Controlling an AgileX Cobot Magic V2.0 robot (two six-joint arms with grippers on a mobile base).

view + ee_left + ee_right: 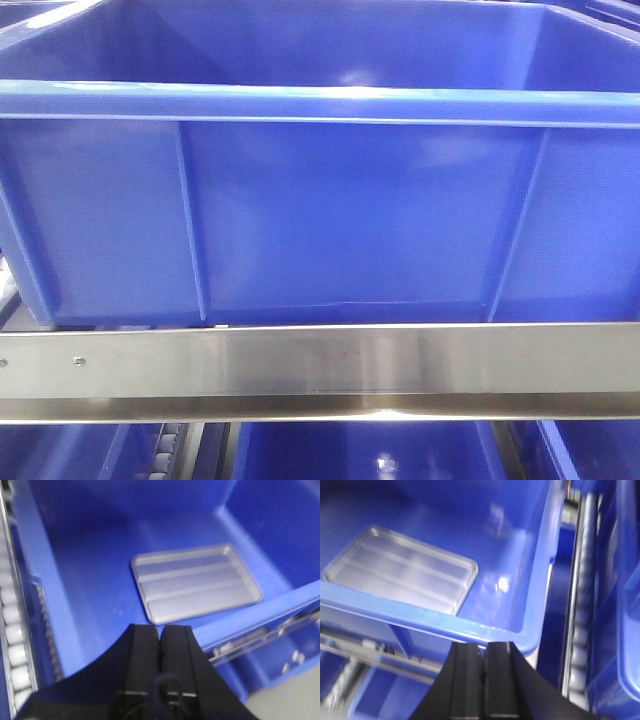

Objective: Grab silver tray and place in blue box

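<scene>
Inside the blue box, the silver tray is seen lying flat on the floor, its two long ridges running along its length and its raised rim facing up. From the left wrist view, the tray is found toward the near wall of the box, close to the rolled rim, with bare blue floor on its far and left sides. From the right wrist view, the same tray is shown at the left of the box, just behind the near wall. The left gripper is held above the near rim, with its black fingers pressed together and nothing between them. The right gripper is likewise held over the near rim, its fingers closed against each other and empty. In the front view, the ribbed outer wall of the box is seen resting behind a shiny steel rail. Rows of white rollers are visible beside the box.
</scene>
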